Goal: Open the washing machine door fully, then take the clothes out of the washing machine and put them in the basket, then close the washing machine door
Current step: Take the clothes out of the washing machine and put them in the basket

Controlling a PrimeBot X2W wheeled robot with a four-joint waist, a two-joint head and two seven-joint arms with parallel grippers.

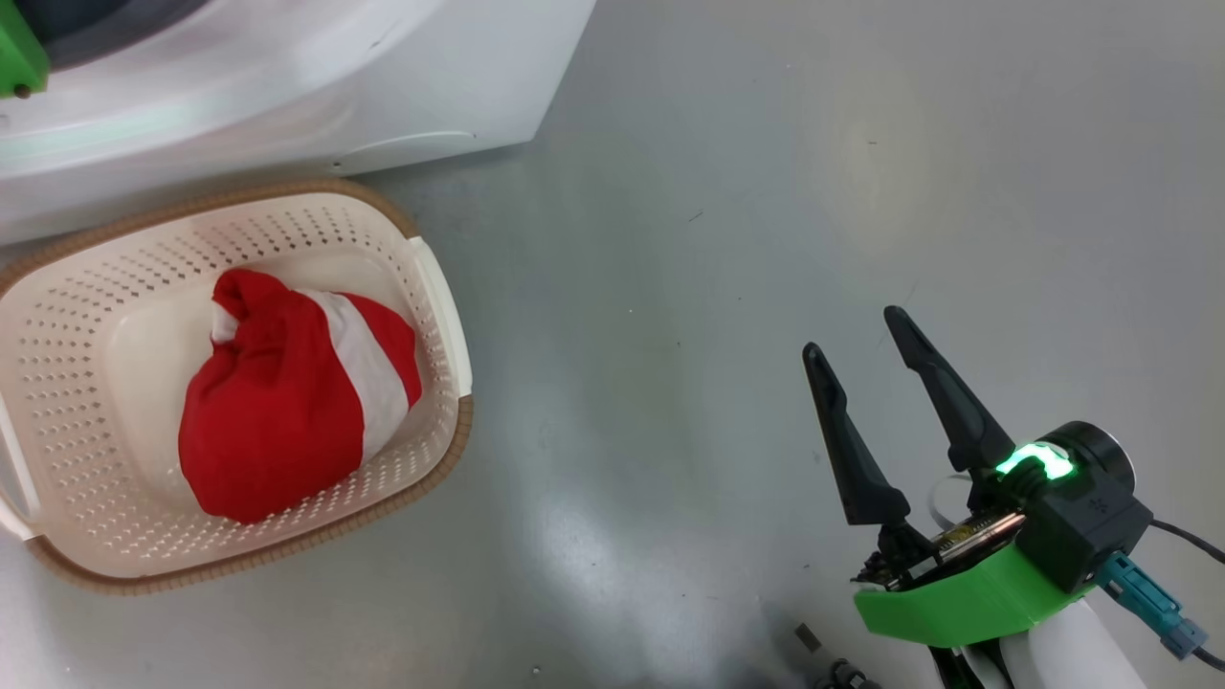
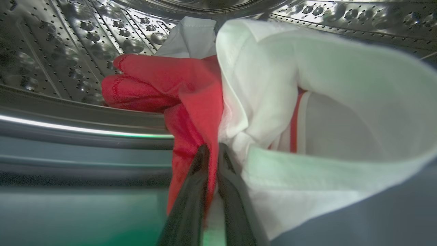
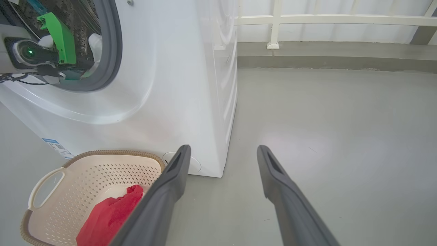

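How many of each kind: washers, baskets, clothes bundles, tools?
washing machine: 1
basket: 1
clothes bundles: 2 (clothes bundle in basket, clothes bundle in drum)
tools: 2 (left tool, shut on the drum bundle; right tool, open)
Total: 6

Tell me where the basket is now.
The basket stands on the floor at the left of the head view, close in front of the washing machine, with red-and-white clothes inside.

- the washing machine [image 3: 153, 102] — smooth glossy white casing; drum [image 2: 68, 44] of shiny dimpled steel
- the basket [image 1: 67, 316] — matt perforated cream plastic, woven-look brown rim
- the clothes [image 1: 278, 421]: soft matt cloth
- floor [image 1: 766, 191]: smooth grey, faint sheen
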